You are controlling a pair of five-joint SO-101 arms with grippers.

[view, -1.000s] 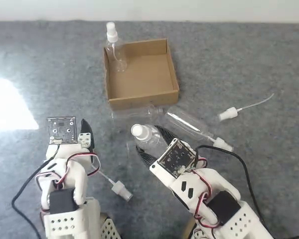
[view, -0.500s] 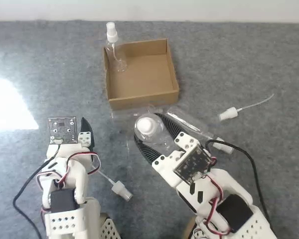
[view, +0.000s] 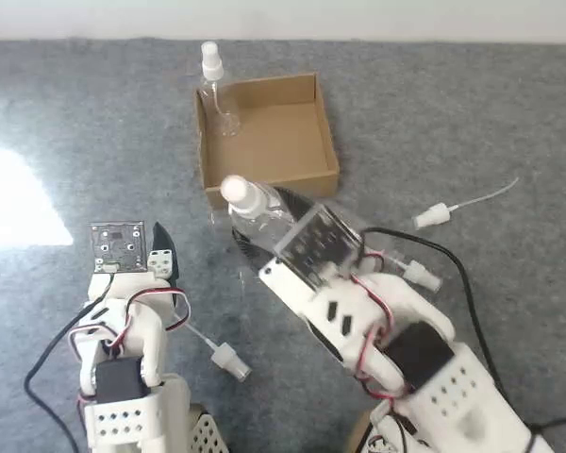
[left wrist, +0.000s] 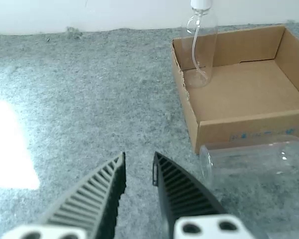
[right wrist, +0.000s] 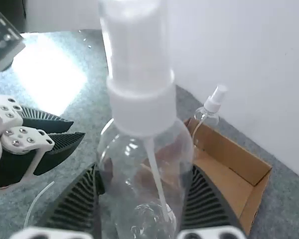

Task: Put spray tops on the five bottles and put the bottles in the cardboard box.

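Nearest the arms' bases, a loose spray top [view: 228, 360] lies on the grey felt-like table [view: 472, 113] just beside the left arm [view: 123, 363], its thin tube trailing toward that arm. A little farther out, the left gripper [left wrist: 138, 167] hangs over the table with its two black fingers [left wrist: 179, 189] a narrow gap apart and nothing between them. Beside it, the right gripper [right wrist: 142, 211] is clamped on a clear held bottle [right wrist: 142, 164], its ribbed fingers [right wrist: 79, 199] pressed against either side of the body. This bottle stands roughly upright in the grip and carries a white fitted top [right wrist: 137, 74], with the dip tube visible inside. In the high view that top sits just in front of the front wall of the cardboard box [view: 269, 181]. Partly under the right arm [view: 396, 349] a capped bottle [view: 417, 272] lies on its side, its white spray end pointing away from the box. An uncapped bottle [left wrist: 254, 164] also lies on its side, open neck bare, just beside the box's front wall; whether it touches the cardboard cannot be told. Off to the right of the box and well apart from it, a second spray top [view: 432, 216] rests on the table with its long tube stretched out beyond it. The box is open at the top, and in its far left corner an upright bottle [view: 222, 104] stands with a spray top on. Behind the table runs a white wall [left wrist: 89, 15].
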